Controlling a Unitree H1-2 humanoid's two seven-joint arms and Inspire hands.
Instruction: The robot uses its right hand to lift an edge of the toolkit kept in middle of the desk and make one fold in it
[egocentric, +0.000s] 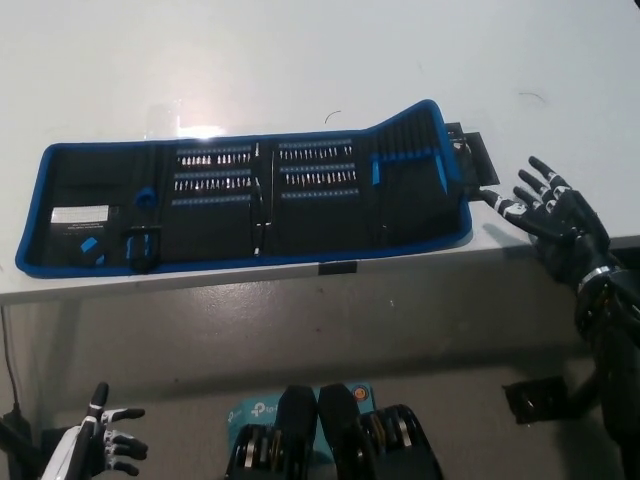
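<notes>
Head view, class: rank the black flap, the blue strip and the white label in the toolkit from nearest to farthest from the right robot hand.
Measured from the open right robot hand at the desk's right edge:
1. Black flap, on the toolkit's right end, just beside the hand.
2. Blue strip, upright in the right section.
3. White label, at the far left end.

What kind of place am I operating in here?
Probably a workshop or lab bench. A plain white desk carries an unrolled blue-edged toolkit full of screwdriver bits, over a grey concrete-like floor. The right hand is open beside the toolkit; the left hand rests low.
</notes>
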